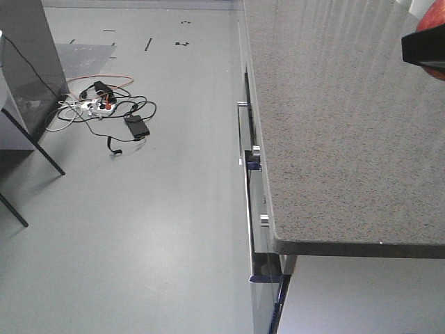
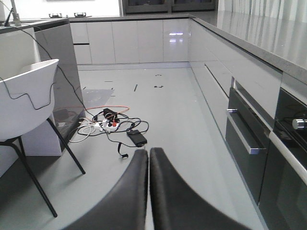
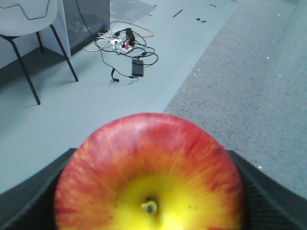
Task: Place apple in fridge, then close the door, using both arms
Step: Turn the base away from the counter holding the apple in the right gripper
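1. The counter (image 1: 334,125) ran off the right edge of the front view. The drawers (image 2: 247,139) below it were closed, so their contents were hidden.
2. The chair (image 2: 29,91) was cut off at the left, and a tangle of cables (image 2: 115,125) lay on the floor (image 1: 160,223) near it.
3. My left gripper (image 2: 148,157) hung over the floor, fingers pressed together.
4. My right gripper (image 3: 152,191) was clamped on the apple (image 3: 148,158) above the counter, with a finger at each side. The frame cut both off below.
5. The apple's stem dimple faced my wrist camera, and its stem axis ran along my reach. In the front view only a red sliver of it showed, in the top right corner.
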Controlling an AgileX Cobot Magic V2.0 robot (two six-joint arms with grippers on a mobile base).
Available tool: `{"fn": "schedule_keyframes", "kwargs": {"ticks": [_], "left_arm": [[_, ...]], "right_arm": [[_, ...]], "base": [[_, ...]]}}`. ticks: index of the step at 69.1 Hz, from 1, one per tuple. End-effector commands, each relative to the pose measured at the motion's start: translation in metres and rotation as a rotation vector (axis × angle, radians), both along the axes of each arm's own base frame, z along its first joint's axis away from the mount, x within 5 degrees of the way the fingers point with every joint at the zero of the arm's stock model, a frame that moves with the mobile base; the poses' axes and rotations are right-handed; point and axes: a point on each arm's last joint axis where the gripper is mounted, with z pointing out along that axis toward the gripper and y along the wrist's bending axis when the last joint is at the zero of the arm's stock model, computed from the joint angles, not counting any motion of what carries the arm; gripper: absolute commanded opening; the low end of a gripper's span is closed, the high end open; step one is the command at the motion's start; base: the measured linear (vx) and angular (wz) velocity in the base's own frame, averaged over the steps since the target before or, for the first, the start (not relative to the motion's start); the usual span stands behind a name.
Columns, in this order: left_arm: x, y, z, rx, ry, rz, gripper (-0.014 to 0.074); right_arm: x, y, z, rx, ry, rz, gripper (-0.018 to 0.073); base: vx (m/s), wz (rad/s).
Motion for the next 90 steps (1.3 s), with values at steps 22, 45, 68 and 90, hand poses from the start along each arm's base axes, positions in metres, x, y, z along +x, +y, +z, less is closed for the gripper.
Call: {"fn": "schedule_keyframes", "kwargs": {"ticks": [22,45,68,90], "left_arm": [[-0.0001,-0.0013,0.002,-0.003,-0.07,-0.014,-0.0008],[-0.0001,-0.0013,0.002,-0.003,-0.07,-0.014,-0.0008],[-0.0001,-0.0013,0.002,-0.003,-0.07,-0.014,-0.0008],[-0.0001,-0.0013,0.002,-0.003,-0.07,-0.014,-0.0008]], "right_arm": [[-0.0049,-0.0009,0.0176,0.034,-0.112,-0.019,0.0076],[-0.0049,-0.0009,0.0176,0.034,-0.112,-0.019,0.0076],[-0.0049,-0.0009,0.0176,0.034,-0.112,-0.019,0.0076],[-0.0049,-0.0009,0.0176,0.033,-0.112,-0.02,0.0076]], "base": [[-0.01,0.25],[-0.02,0.47],[-0.04,0.53],[-0.03,0.46]]}}
